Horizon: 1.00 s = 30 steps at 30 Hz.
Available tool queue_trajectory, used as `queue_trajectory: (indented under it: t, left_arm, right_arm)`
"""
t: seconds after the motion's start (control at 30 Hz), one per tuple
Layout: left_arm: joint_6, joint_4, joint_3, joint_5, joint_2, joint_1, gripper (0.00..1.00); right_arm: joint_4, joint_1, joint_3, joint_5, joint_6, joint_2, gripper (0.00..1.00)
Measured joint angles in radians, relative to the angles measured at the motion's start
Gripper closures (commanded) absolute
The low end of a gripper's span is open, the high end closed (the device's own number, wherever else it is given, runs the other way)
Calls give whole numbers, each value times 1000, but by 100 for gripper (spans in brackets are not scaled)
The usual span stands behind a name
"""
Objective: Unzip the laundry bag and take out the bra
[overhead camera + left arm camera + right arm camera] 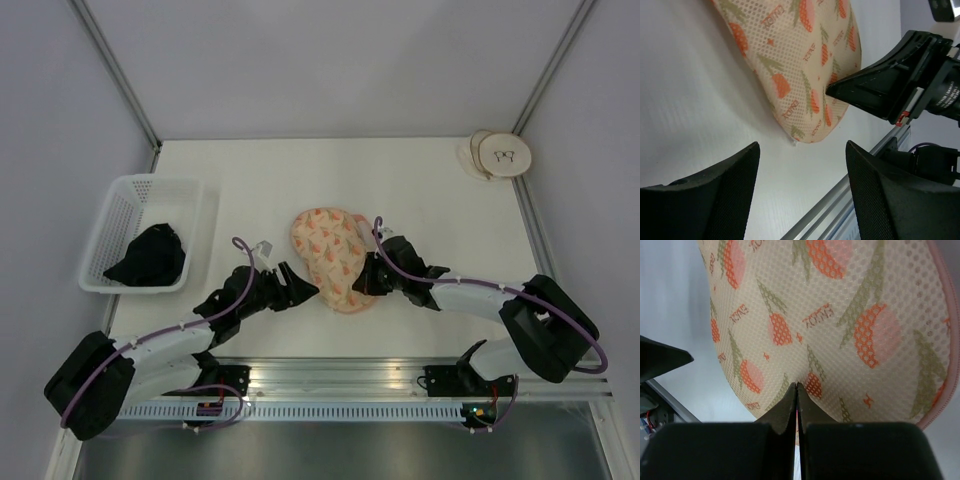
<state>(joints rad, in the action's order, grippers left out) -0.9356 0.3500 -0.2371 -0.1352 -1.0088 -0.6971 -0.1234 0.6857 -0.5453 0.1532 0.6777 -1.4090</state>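
One rounded, dotted-mesh laundry bag, tulip-printed, pink-trimmed.

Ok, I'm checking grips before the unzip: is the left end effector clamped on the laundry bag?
No, the left end effector has its fingers wide apart over bare table, with the edge of the laundry bag just beyond their tips.

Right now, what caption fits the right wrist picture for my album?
The right pincer, shut, noses against the flower-print mesh laundry bag.

lab: white walled booth, aluminium rail
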Motion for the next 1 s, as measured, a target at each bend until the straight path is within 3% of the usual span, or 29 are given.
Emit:
queue_trajectory:
  t: [0.17,0.5,0.57,0.6,0.67,0.7,0.77,0.8,0.87,0.9,0.97,1.0]
  left_arm:
    - [-10,159,26,6,-135,0,25]
    - [-77,586,-87,-65,-650,1,33]
    - [-90,634,-88,-68,-682,1,45]
    - [-93,646,-88,-68,-690,1,62]
    - [-108,671,-89,-69,-708,1,80]
    - [-112,681,-90,-73,-713,1,95]
    - [-119,695,-91,-78,-716,1,98]
    - [-119,702,-92,-81,-716,1,98]
    - [-121,699,-95,-82,-712,1,98]
    - [-122,689,-97,-80,-706,0,98]
    - [-122,628,-101,-61,-661,-7,98]
    - [-122,574,-110,-37,-624,-16,98]
  right_arm:
    - [-3,12,-7,8,0,1,100]
    - [35,27,-7,5,-3,51,100]
    - [41,28,-7,3,-8,60,100]
    - [42,28,-7,2,-11,63,100]
    - [48,29,-7,2,-17,64,100]
    - [55,29,-7,2,-20,66,100]
    - [68,29,-7,2,-26,77,100]
    - [80,31,-6,-2,-32,92,96]
    - [105,40,-6,-14,-44,146,64]
    - [121,47,-6,-23,-53,182,54]
    - [149,74,-6,-37,-74,257,49]
    - [165,93,-7,-45,-81,295,41]
